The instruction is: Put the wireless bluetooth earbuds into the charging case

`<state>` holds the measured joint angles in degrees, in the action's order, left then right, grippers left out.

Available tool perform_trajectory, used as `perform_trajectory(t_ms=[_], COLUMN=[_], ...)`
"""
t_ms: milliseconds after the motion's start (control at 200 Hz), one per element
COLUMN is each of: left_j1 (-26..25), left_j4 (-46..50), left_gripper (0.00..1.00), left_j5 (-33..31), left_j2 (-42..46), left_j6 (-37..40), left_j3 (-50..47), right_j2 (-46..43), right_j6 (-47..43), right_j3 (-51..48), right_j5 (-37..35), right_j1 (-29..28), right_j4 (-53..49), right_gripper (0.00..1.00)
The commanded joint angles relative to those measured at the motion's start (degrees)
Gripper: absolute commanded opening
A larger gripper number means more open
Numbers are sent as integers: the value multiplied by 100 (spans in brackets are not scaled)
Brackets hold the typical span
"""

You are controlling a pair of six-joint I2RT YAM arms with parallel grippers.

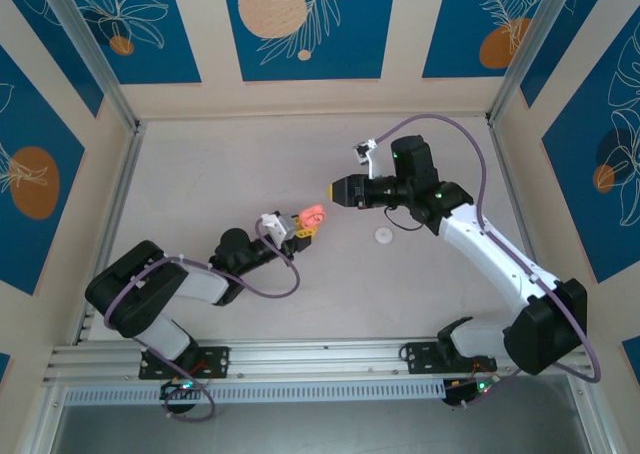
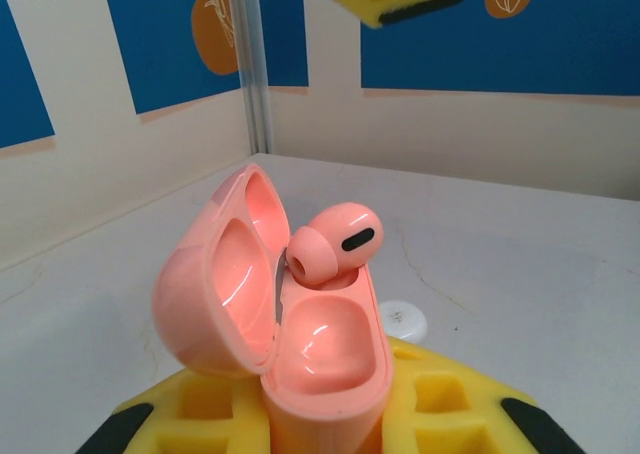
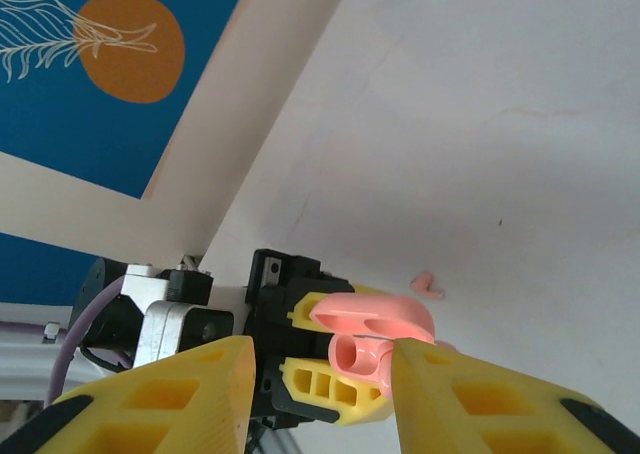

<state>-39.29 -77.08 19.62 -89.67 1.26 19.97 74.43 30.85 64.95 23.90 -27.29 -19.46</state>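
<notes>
From the overhead camera I see my left tool (image 1: 303,232) reaching in from the lower left toward the middle of the bench (image 1: 200,174), pinching the charging case (image 1: 312,217) at its tip. On the left wrist camera the case (image 2: 320,344) stands upright with its base clamped between the yellow fingers (image 2: 200,414). Its lid (image 2: 215,284) is swung open to the left. One earbud (image 2: 335,242) sits in the far socket, its rounded head sticking up above the rim with a pink tip facing the lid. The near socket is a bare pink hollow.

My right tool (image 1: 333,189) hangs just up and to the right of the case in the overhead view, near it but apart, its yellow tip aimed at it. On the right wrist camera its fingers (image 3: 170,404) are spread with nothing between them. Beyond them I see the open case (image 3: 375,324) held in the left tool (image 3: 320,384); the right-hand finger's tip overlaps the case's edge in that view, and I cannot tell whether they touch.

A small pink piece (image 3: 428,284) lies loose on the bench just beyond the case on the right wrist camera. It looks like the other earbud, though it is too small for me to be sure.

A white round disc (image 1: 383,235) lies flat on the bench to the right of the case, under the right arm's wrist. I see it too on the left wrist camera (image 2: 402,320), just behind the case.
</notes>
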Motion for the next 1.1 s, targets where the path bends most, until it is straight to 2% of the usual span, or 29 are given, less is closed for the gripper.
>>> perform_trajectory(t_ms=[0, 595, 1095], left_j1=[-61, -61, -61], left_j4=[-158, -35, 9], left_gripper=[0, 0, 0], left_j5=[192, 121, 121], left_j2=[71, 152, 178], left_j6=[138, 173, 183], left_j3=[-47, -28, -36], right_j2=[236, 793, 1053], right_j6=[259, 132, 88], right_j3=[266, 443, 473], right_j5=[319, 479, 502], right_j1=[-26, -259, -356], right_j4=[-757, -1046, -1105], right_gripper=[40, 23, 16])
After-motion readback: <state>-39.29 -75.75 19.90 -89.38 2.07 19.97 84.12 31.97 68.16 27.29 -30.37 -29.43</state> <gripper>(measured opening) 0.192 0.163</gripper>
